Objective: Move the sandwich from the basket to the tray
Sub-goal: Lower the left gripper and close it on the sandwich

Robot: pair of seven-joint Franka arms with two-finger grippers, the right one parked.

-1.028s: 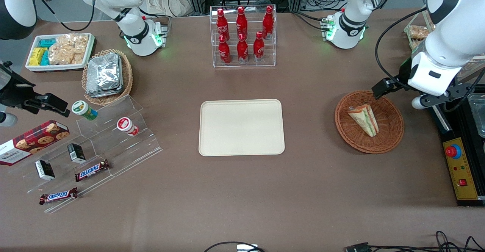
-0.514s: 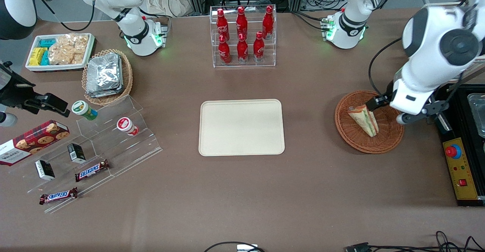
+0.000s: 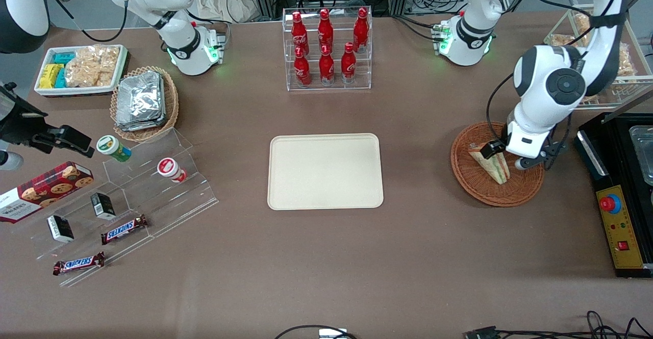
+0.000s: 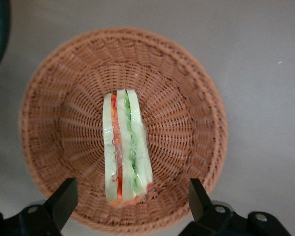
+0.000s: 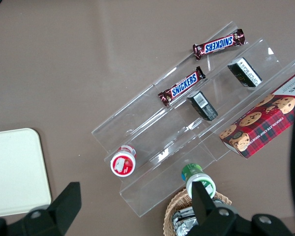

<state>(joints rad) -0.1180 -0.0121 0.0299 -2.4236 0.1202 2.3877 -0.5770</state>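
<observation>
The sandwich is a triangular wedge standing on its edge, with pale bread slices outside and thin stripes of orange-red and green filling between them, all under a clear shiny wrap. It lies in the middle of the round reddish-brown wicker basket, its long side running across the basket floor and its narrow tip pointing toward 5 o'clock in the front view.

The basket sits on the brown table toward the working arm's end, at about 3 o'clock from the cream-beige tray, well apart from it. The tray lies flat in the middle of the table and carries nothing.

The gripper hangs directly above the basket, over the sandwich. Its jaws are spread wide: one dark finger shows to one side of the wedge and the other to the other side, each well clear of the bread. The fingers touch neither sandwich nor wicker and hold nothing. In the front view the gripper covers the sandwich's upper end.
</observation>
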